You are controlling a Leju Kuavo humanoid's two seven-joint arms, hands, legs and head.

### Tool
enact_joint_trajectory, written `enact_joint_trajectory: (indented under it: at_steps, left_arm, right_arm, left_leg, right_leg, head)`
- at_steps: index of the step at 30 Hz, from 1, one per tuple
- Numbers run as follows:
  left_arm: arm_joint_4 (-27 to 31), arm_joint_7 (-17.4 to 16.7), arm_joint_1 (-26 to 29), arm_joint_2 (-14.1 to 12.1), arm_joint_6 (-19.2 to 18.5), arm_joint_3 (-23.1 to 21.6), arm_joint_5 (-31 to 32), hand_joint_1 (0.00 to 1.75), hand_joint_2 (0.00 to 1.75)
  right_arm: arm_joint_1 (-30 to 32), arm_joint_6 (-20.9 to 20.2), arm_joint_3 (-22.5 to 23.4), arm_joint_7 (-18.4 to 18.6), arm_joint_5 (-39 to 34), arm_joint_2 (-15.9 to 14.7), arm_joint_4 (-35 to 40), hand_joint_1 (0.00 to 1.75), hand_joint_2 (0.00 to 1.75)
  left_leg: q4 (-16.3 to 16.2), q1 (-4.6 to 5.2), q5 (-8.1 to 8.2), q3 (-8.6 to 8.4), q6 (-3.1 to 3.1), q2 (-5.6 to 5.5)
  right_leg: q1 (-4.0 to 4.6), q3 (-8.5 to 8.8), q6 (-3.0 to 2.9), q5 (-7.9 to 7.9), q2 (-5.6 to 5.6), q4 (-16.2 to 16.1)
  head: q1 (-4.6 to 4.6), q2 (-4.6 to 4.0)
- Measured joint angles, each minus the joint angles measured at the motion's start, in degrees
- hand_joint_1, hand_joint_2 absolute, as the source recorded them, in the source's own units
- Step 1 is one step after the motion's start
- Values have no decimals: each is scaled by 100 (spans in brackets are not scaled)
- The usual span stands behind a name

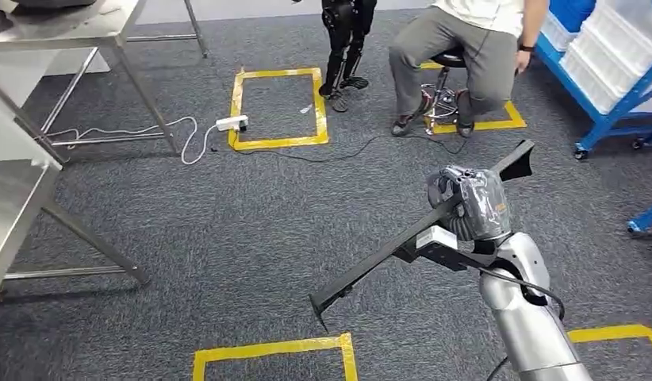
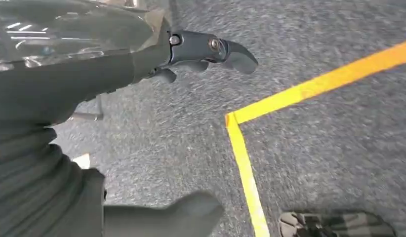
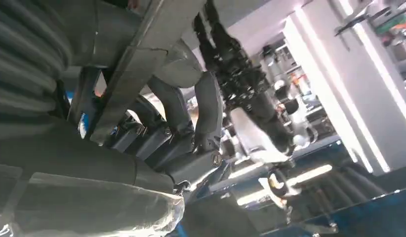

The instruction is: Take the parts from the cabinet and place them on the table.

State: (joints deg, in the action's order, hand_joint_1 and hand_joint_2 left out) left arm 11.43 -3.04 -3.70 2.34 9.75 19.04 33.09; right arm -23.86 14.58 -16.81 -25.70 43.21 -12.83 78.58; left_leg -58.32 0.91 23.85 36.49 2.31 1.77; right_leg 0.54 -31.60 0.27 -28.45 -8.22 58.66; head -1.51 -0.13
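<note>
My right hand grips a long black part near its upper end. The part slants down to the left over the grey carpet, its low tip just above a yellow tape square. In the right wrist view the part crosses the palm as a grey bar with the dark fingers wrapped round it. My left hand hangs over the carpet, fingers and thumb apart, holding nothing. Steel tables stand at the far left.
A person sits on a stool ahead. Another robot's legs stand by a taped square. A power strip and cables lie on the carpet. A blue rack with white bins is at the right.
</note>
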Motion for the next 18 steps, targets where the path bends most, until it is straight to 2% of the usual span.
enact_joint_trajectory:
  at_steps: [1, 2, 3, 5, 6, 7, 8, 9, 10, 11, 12, 14, 15, 16, 17, 18]
  left_arm:
    - [-2, -4, 15, 28, 2, -4, 9, 0, 175]
    - [-2, -4, -6, 28, 13, -7, 11, 0, 175]
    - [-2, -7, -24, 26, 13, -7, 20, 0, 175]
    - [-2, -7, -27, 39, 13, -9, 44, 0, 175]
    - [-2, -7, -25, 46, 13, -9, 44, 0, 175]
    - [-2, -7, -12, 55, 15, -9, 46, 0, 175]
    - [-2, -9, -3, 61, 15, -9, 52, 0, 175]
    - [-2, -9, -3, 68, 13, -9, 52, 0, 175]
    - [-2, -9, -4, 68, 15, -9, 59, 0, 175]
    - [-2, -9, -7, 50, 20, -9, 59, 0, 175]
    - [-2, -18, -6, 48, 22, -9, 59, 0, 175]
    - [-4, -46, 32, 50, 31, -9, 61, 0, 175]
    - [-7, -59, 56, 48, 31, -9, 61, 0, 175]
    - [-7, -70, 71, 55, 33, -11, 63, 0, 175]
    - [-7, -90, 65, 59, 35, -11, 63, 0, 175]
    - [-7, -92, 47, 53, 44, -11, 63, 0, 175]
  right_arm:
    - [1, 0, 4, 2, 0, -15, 2, 175, 175]
    - [-4, 0, 4, 0, -2, -13, 2, 175, 175]
    - [-2, 0, 7, -2, -4, -48, 2, 175, 175]
    - [42, 0, 11, 2, -7, -90, -22, 175, 175]
    - [56, 0, 7, 0, -11, -94, -28, 175, 175]
    - [63, -2, 7, -4, -24, -96, -33, 175, 175]
    - [63, -2, 9, -7, -41, -96, -33, 175, 175]
    - [62, -2, 9, -11, -50, -103, -33, 175, 175]
    - [62, 0, 9, -18, -52, -107, -33, 175, 175]
    - [62, 0, 7, -24, -55, -105, -42, 175, 175]
    - [62, 0, 4, -26, -55, -109, -42, 175, 175]
    - [90, 0, -4, -28, -52, -98, -44, 175, 175]
    - [84, 0, -13, -33, -55, -74, -44, 175, 175]
    - [62, 0, -15, -37, -55, -63, -42, 175, 175]
    - [67, 2, -13, -44, -59, -63, -42, 175, 175]
    - [68, 2, -13, -48, -59, -66, -42, 175, 175]
  left_leg:
    - [84, -61, -59, -91, 25, -52]
    - [124, -78, -88, -107, 68, -114]
    - [125, -82, -95, -99, 78, -183]
    - [124, -96, -95, -97, 77, -365]
    - [122, -98, -95, -97, 75, -454]
    - [118, -102, -98, -101, 68, -535]
    - [112, -112, -100, -102, 58, -619]
    - [97, -131, -99, -102, 32, -703]
    - [66, -148, -85, -92, -11, -784]
    - [-2, -113, -58, -40, -73, -857]
    - [-18, -123, -53, -8, -103, -912]
    - [22, -147, -95, 19, -167, -995]
    - [20, -153, -98, 43, -186, -1039]
    - [-51, -142, -46, 48, -200, -765]
    - [-254, -113, 105, 136, -226, -460]
    - [-614, -121, 311, 304, -244, -315]
  right_leg:
    - [-28, -70, 27, -48, 230, 90]
    - [-55, -146, 20, -143, 502, 292]
    - [-60, -354, -15, -316, 679, 703]
    - [-75, -817, -23, -599, 777, 1567]
    - [-89, -924, 16, -600, 782, 1732]
    - [-108, -895, 70, -502, 782, 1612]
    - [-133, -747, 142, -317, 789, 1256]
    - [-170, -515, 218, -92, 829, 750]
    - [-227, -288, 284, 93, 968, 258]
    - [-244, -215, 290, 117, 1188, 52]
    - [-217, -183, 192, 138, 1093, 56]
    - [-180, -191, 103, 147, 1005, 71]
    - [-205, -186, 63, 165, 945, 51]
    - [-216, -175, 31, 180, 899, 36]
    - [-200, -166, 9, 172, 853, 36]
    - [-173, -164, -49, 164, 795, 36]
  head:
    - [16, 0]
    - [4, 0]
    - [19, 0]
    - [37, 0]
    - [33, 0]
    - [35, 0]
    - [33, 0]
    - [33, 0]
    - [37, 0]
    - [57, 0]
    - [44, 0]
    - [31, 0]
    - [28, 0]
    - [28, 0]
    - [-29, 0]
    - [-20, 0]
